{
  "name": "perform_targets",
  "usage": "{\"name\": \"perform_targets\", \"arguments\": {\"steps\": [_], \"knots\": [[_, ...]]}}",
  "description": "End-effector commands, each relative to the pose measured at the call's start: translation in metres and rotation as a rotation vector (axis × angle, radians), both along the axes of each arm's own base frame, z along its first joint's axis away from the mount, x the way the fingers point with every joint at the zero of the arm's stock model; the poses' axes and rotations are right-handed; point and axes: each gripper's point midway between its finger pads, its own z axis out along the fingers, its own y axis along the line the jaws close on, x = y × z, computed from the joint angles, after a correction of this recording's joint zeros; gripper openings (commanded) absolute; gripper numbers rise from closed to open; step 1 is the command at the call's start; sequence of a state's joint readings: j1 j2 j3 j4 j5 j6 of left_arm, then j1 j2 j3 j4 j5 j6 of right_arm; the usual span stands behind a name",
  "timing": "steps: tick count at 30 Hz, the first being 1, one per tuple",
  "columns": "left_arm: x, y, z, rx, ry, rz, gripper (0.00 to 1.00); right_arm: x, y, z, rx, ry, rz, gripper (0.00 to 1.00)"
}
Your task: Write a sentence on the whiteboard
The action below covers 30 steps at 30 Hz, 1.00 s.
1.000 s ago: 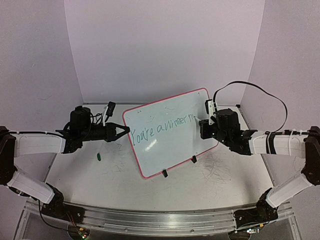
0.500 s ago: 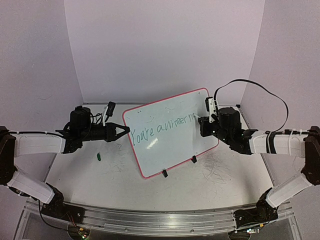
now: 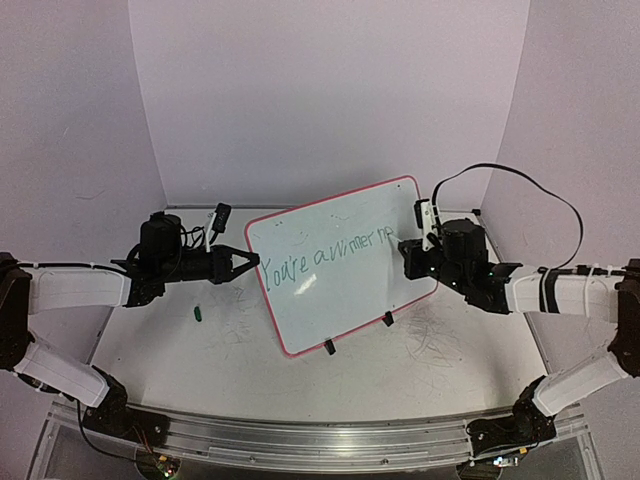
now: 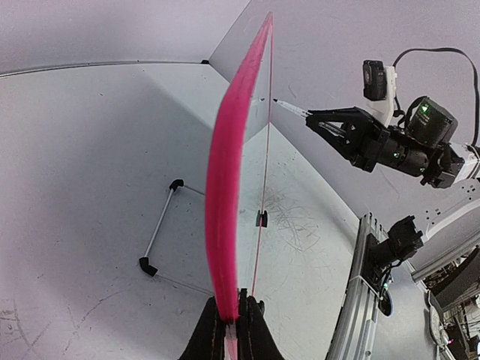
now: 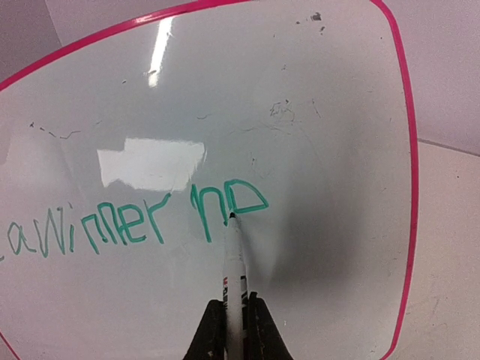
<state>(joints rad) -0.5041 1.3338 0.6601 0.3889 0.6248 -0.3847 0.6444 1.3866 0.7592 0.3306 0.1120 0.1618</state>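
Observation:
The whiteboard [image 3: 340, 270] with its pink-red frame stands tilted mid-table on two black clip feet. Green handwriting [image 3: 325, 255] runs across it; the right wrist view shows "a winner no" [image 5: 135, 225]. My left gripper [image 3: 250, 263] is shut on the board's left edge, the pink frame [image 4: 225, 225] pinched between its fingers. My right gripper [image 3: 408, 255] is shut on a white marker [image 5: 235, 262] whose tip touches the board at the last green letter [image 5: 247, 199].
A small green marker cap [image 3: 199, 313] lies on the table left of the board. Faint grey scribbles [image 3: 430, 335] mark the tabletop. A wire stand with black ends [image 4: 159, 229] lies behind the board. White walls close off the back and sides.
My right gripper moved the marker slightly right along the board, and the last green letter has been added to the writing. The left arm and board stayed still.

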Motion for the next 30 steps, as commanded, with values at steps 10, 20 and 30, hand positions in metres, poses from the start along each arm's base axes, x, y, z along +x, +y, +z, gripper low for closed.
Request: {"name": "perform_targets", "arguments": {"steps": [10,20,30], "knots": [[0.006,0.005,0.012,0.027,-0.070,0.020,0.00,0.019,-0.010,0.035,0.040,-0.089,-0.049,0.00],[0.006,0.004,0.012,0.028,-0.071,0.017,0.00,0.024,-0.009,0.037,0.026,-0.107,-0.054,0.00],[0.006,0.004,0.012,0.029,-0.074,0.019,0.00,0.026,-0.016,0.012,-0.013,-0.048,-0.097,0.00]]}}
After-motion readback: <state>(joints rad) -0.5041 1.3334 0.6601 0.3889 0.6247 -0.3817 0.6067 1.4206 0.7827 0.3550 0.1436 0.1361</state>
